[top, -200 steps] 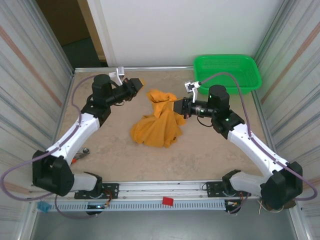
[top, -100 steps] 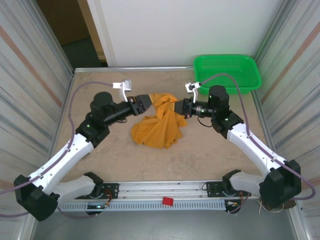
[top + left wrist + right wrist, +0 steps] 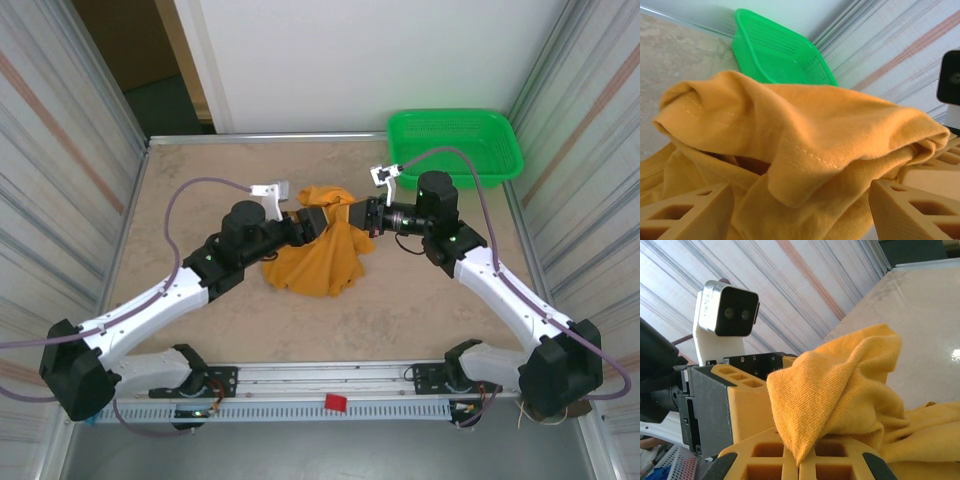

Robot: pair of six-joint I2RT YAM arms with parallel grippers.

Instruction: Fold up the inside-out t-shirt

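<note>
Shows, just left of centre in the overhead frame, the left pincer pointing rightward with its fingers spread wide, and cloth lying loosely between them in its wrist view. Centres on the inside-out t-shirt, mustard-orange, heaped on the beige surface, with one bunch lifted off the heap at its upper edge. Places the right pincer just right of centre, clamped on that lifted bunch, a fold draping over its fingers. Ends at upper right with a green mesh basket, well apart from the heap.
</note>
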